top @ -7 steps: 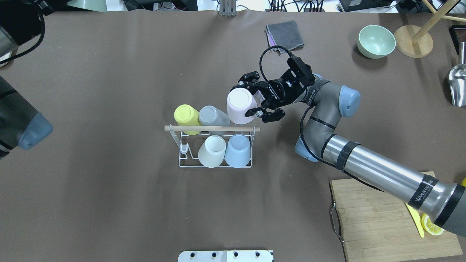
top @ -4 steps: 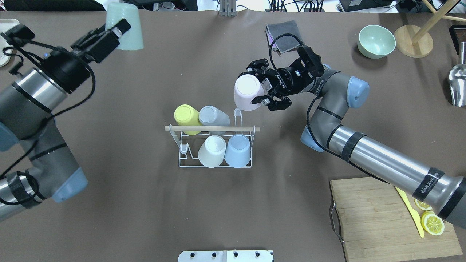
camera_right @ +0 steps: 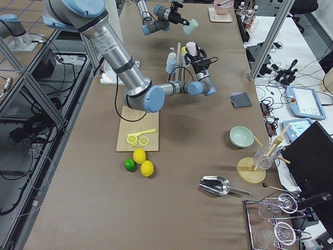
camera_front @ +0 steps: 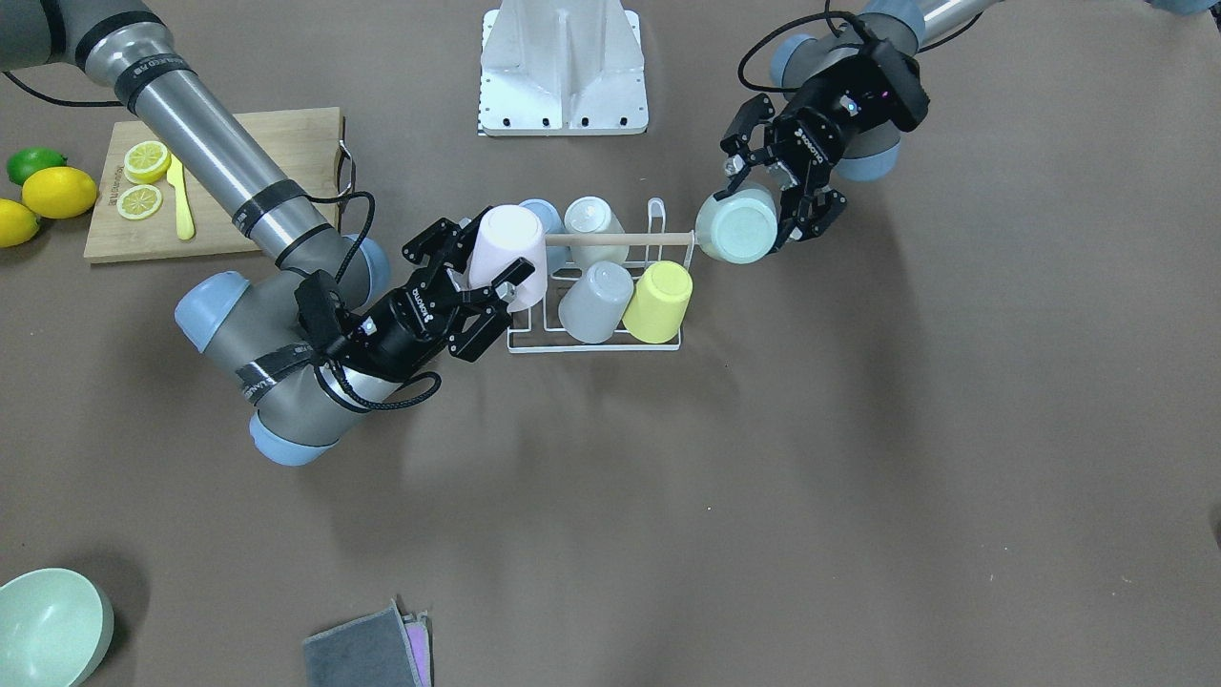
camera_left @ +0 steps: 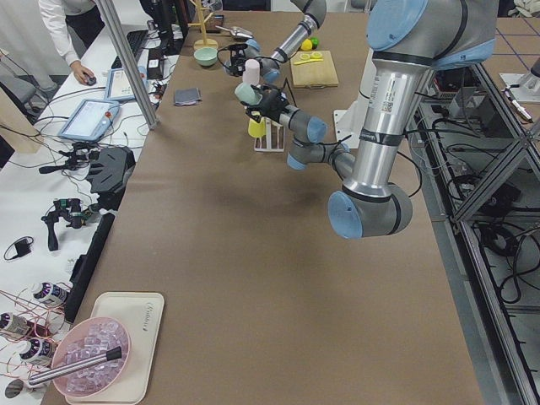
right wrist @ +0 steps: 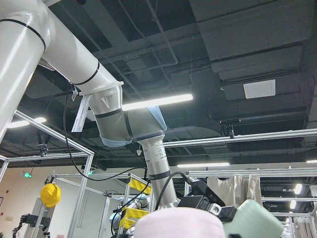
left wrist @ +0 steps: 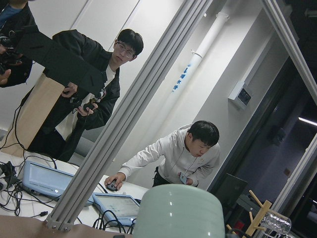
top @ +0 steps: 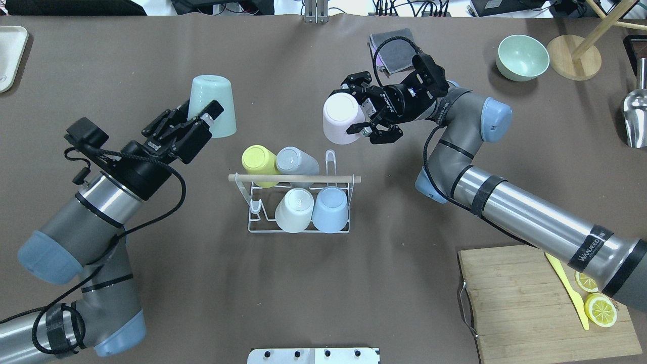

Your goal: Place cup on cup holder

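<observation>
The cup holder point(top: 298, 230) is a white wire rack with a wooden dowel point(top: 293, 178); it also shows in the front view point(camera_front: 591, 350). It holds a yellow cup point(top: 259, 161), a grey cup point(top: 295, 162), a cream cup point(top: 294, 208) and a light blue cup point(top: 331, 207), all upside down. My right gripper point(top: 352, 112) is shut on a pink cup point(top: 339, 121), bottom up, just beyond the rack's bare far-right prong point(top: 330, 159). My left gripper point(top: 194, 115) is shut on a mint green cup point(top: 212, 111), bottom up, to the far left of the rack.
A cutting board point(top: 525, 303) with lemon slices and a yellow knife lies at the near right. A green bowl point(top: 522, 56), a wooden stand point(top: 573, 56) and a grey cloth point(top: 397, 48) sit at the far right. A metal scoop point(top: 636, 119) lies at the right edge.
My right gripper has moved the pink cup slightly away from the rack's far-right prong. My left arm has swung in from the far left with the green cup, nearer the rack.
</observation>
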You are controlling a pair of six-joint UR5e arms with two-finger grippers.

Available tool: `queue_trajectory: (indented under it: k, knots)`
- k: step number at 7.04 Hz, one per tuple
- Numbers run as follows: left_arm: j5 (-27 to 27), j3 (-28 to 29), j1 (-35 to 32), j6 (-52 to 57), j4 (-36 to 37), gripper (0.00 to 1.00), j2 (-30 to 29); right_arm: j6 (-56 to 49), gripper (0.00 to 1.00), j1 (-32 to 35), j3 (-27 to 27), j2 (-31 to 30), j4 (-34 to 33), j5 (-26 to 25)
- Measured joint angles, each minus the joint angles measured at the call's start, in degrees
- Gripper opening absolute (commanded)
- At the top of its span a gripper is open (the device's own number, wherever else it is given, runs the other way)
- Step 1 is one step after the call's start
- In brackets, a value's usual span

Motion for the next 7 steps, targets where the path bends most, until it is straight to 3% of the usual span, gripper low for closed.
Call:
queue_trajectory:
  k: [1, 2, 3, 7]
  knots:
    - [2.99, -0.07, 3.28, 1.49, -0.19, 0.12, -0.86, -0.07, 0.31, -0.44, -0.33, 0.48, -0.01, -0.09]
    - [5.32, -0.09, 5.88, 2.17, -0.26, 0.12, -2.07, -0.08, 0.52, -0.79, -0.55, 0.69, -0.01, -0.18]
    - [7.28, -0.08, 8.14, 2.70, -0.31, 0.13, -3.01, -0.03, 1.00, -1.00, -0.68, 0.72, -0.01, -0.27]
    - [9.91, 0.48, 11.91, 3.81, -1.44, 0.13, -3.27, 2.17, 1.00, -1.18, -0.62, 0.50, 0.04, -0.52]
